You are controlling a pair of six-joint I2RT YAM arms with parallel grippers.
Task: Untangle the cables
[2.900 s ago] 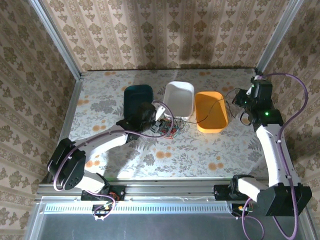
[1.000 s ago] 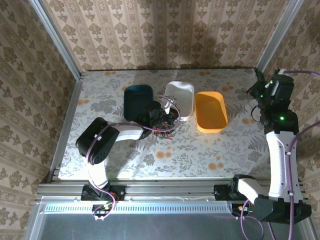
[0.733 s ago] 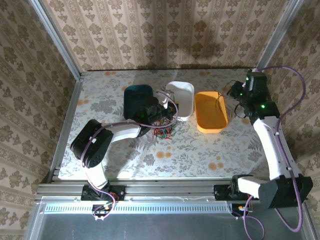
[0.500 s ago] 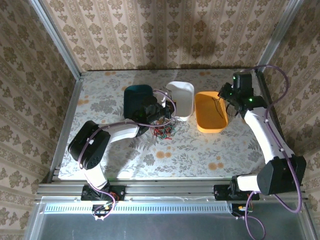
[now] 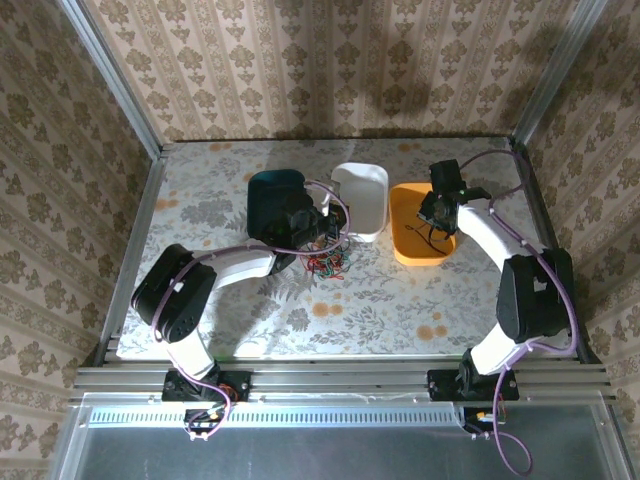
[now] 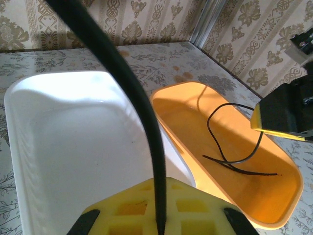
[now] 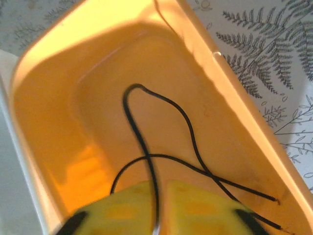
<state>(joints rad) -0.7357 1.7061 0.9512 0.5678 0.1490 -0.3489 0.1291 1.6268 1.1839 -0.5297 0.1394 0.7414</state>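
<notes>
A: Big stuff?
B: Floral-print tabletop (image 5: pixel 400 290). Dark teal plastic tray (image 5: pixel 272 185), white plastic tray (image 5: pixel 365 195) at its 3 o'clock, orange plastic tray (image 5: pixel 405 235) at 3 again.
A: Grippers?
B: Left gripper (image 6: pixel 159 220) clamped on black cable strand (image 6: pixel 132 98). Right gripper (image 7: pixel 156 220) releasing looped thin black wire (image 7: pixel 190 132), which lies in the orange tray.
A: Tangle?
B: Red-green-black wire bundle (image 5: pixel 325 263), 7 o'clock of the white tray.

Lab robot cell: aluminium frame rails (image 5: pixel 340 372) boxing wallpaper-print wall panels (image 5: pixel 300 60) and floral-print tabletop (image 5: pixel 380 300).
</notes>
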